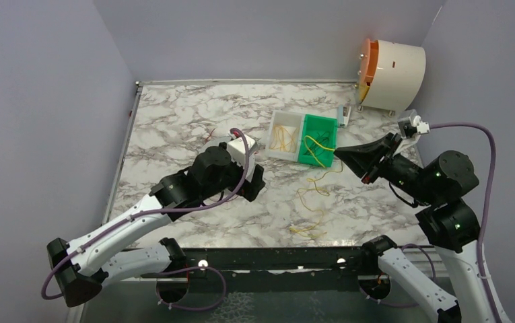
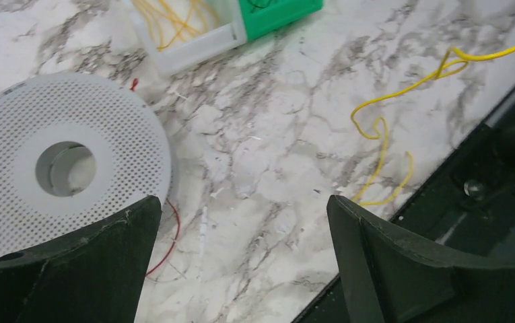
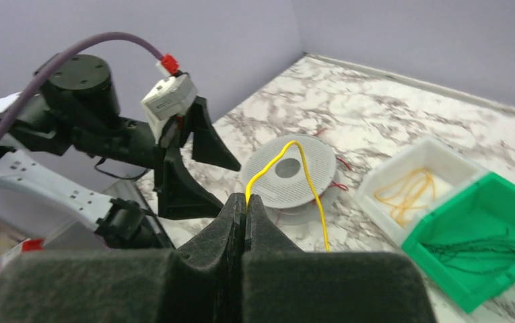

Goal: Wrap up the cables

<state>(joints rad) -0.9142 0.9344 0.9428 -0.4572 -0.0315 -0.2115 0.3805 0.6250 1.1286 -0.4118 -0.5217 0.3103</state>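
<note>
My right gripper [image 3: 246, 199] is shut on a bright yellow cable [image 3: 321, 219], which arches up from the fingertips and drops back down. In the top view the right gripper [image 1: 338, 154] is in the air beside the green bin [image 1: 320, 123], and the yellow cable [image 1: 313, 204] trails in loops over the table. A white perforated spool [image 2: 73, 114] lies flat on the marble, with a thin red cable [image 2: 169, 243] at its edge. My left gripper [image 2: 241, 225] is open and empty, high over the table next to the spool. The spool also shows in the right wrist view [image 3: 314, 176].
A white bin [image 1: 272, 132] holds yellow cables. The green bin next to it holds dark cables [image 3: 483, 247]. A large white and orange drum [image 1: 392, 74] stands at the back right corner. The black base rail [image 1: 275, 257] runs along the near edge.
</note>
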